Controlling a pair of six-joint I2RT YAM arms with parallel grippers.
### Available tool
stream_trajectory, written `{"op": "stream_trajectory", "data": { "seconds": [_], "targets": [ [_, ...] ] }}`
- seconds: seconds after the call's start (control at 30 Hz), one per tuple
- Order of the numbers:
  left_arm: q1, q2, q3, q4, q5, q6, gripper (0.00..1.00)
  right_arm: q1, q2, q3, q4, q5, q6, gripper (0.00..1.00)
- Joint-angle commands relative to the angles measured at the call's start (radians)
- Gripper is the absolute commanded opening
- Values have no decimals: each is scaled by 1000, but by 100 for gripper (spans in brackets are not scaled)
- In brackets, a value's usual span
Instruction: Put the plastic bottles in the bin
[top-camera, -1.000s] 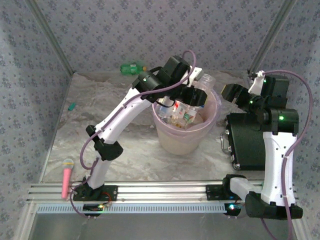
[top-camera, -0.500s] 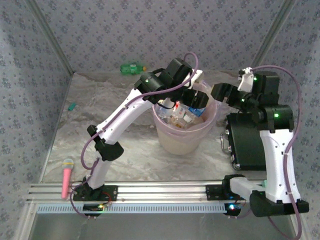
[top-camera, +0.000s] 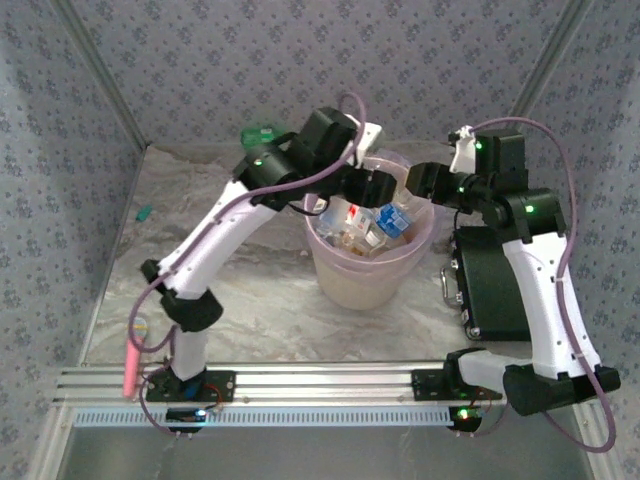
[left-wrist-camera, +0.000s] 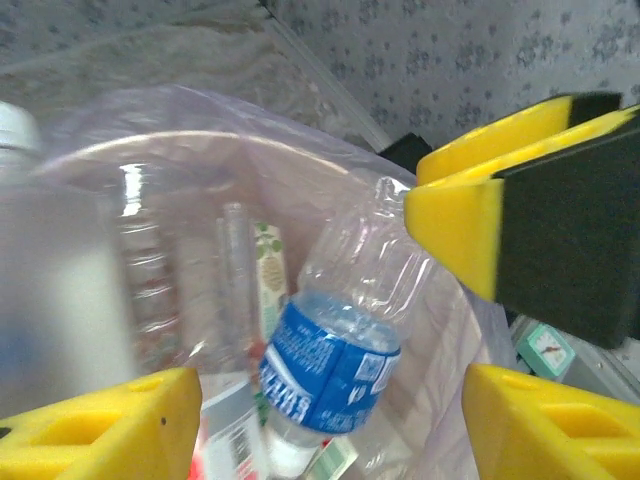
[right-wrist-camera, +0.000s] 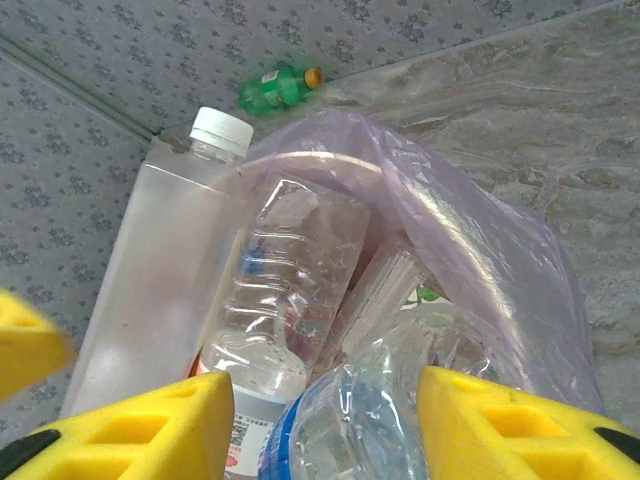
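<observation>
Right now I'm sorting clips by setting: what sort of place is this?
Probably a lab test cell: patterned enclosure walls, an aluminium mounting rail along the near edge, a bag-lined bin.

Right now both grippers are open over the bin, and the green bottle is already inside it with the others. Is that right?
Not quite. The green bottle is not inside the bin. The right wrist view shows it lying on the table beyond the bin. The rest holds: the left gripper and the right gripper are both open over the bin.
</observation>
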Motion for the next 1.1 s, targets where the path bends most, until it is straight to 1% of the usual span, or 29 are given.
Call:
{"op": "stream_trajectory", "data": {
  "seconds": [0.0, 0.1, 0.17, 0.27, 0.33, 0.47, 0.6, 0.7, 0.8, 0.87, 1.0, 1.07],
  "targets": [
    [48, -123, -105, 105, -63, -3, 69, 5, 11, -22, -9, 45, -15, 51],
    [103, -212, -230, 171, -68, -25, 69, 6, 18, -29, -9, 26, -18, 51],
    [156, -270, -320, 219, -70, -42, 69, 4, 13, -8, -17, 32, -16, 51],
    [254, -322, -420, 263, -61, -69, 72, -7, 8, 38, -32, 39, -19, 52],
    [336, -346, -490, 311, -43, -104, 74, -16, 4, 69, -43, 38, -24, 57],
    [491, -360, -678, 467, 6, -210, 75, -37, -13, 87, -54, 50, -30, 60],
    [620, -304, -805, 630, 72, -330, 78, -64, -39, 49, -37, 39, -21, 62],
    [685, -206, -813, 704, 115, -376, 85, -79, -52, 19, -20, 16, -17, 62],
    [730, -80, -773, 750, 159, -429, 88, -87, -57, -1, -17, 2, -18, 62],
    [749, 5, -725, 759, 152, -452, 89, -92, -68, -19, -16, 4, -22, 62],
    [769, 185, -570, 734, 105, -445, 92, -117, -92, -64, -8, -7, -26, 62],
    [781, 264, -513, 756, 120, -509, 92, -128, -100, -88, 1, -15, -27, 62]
  ]
}}
